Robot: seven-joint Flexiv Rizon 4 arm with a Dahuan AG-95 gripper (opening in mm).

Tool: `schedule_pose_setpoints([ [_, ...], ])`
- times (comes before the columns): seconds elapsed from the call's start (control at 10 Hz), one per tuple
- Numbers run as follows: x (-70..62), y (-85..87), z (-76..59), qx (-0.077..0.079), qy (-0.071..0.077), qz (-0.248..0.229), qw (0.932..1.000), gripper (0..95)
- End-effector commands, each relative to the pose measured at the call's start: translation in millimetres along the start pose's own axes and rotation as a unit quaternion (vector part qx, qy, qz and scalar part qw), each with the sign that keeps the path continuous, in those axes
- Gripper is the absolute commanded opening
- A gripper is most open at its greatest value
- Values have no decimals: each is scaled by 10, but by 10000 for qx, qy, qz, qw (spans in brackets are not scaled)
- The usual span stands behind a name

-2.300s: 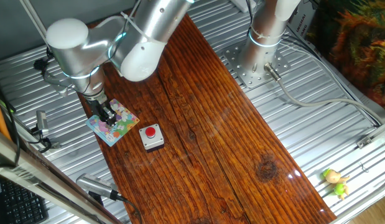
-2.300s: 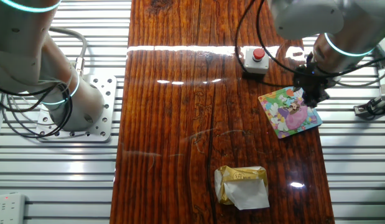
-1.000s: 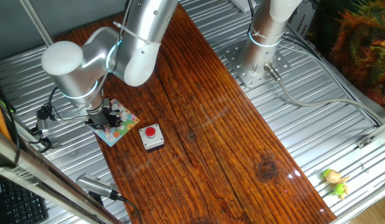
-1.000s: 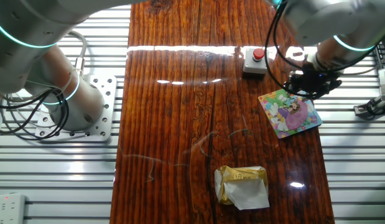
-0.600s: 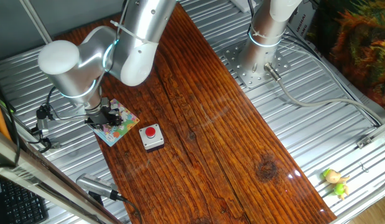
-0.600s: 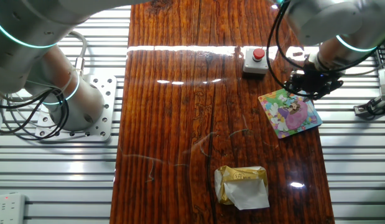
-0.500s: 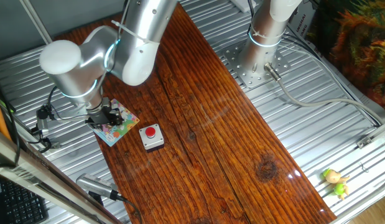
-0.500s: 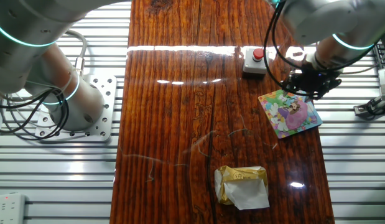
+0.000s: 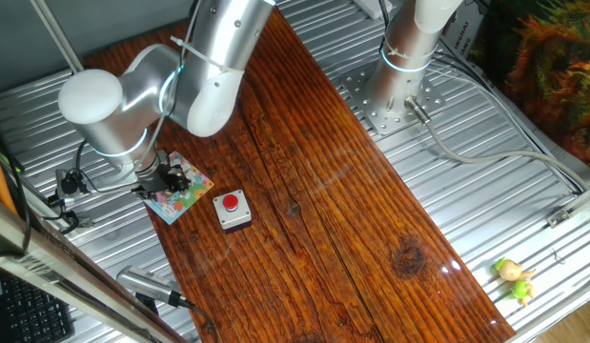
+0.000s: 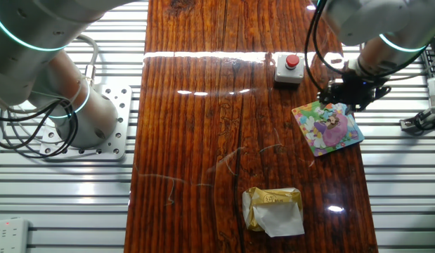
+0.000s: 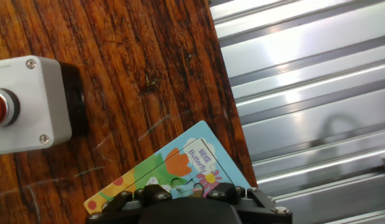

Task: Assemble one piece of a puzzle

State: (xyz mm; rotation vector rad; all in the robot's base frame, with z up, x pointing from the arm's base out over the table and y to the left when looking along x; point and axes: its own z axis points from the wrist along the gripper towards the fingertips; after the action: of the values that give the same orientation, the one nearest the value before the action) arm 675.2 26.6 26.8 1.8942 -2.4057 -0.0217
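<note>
End effector [image 10: 347, 100] lowered, puzzle [image 10: 327, 126] beneath

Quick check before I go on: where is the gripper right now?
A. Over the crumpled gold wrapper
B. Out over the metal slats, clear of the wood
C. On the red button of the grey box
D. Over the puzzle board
D: the gripper sits over the puzzle board, far from the gold wrapper.
</note>
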Motion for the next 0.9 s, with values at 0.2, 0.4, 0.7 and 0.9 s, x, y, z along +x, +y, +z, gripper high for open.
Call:
schedule_pose_setpoints([
  [0.2, 40, 19, 3, 38, 24, 23, 10000, 570],
  [0.4, 49, 7, 35, 71, -9, 16, 10000, 570],
  [0.7, 66, 6, 59, 91, 10, -32, 10000, 570],
  [0.9, 103, 18, 81, 104, 5, -61, 9999, 570],
])
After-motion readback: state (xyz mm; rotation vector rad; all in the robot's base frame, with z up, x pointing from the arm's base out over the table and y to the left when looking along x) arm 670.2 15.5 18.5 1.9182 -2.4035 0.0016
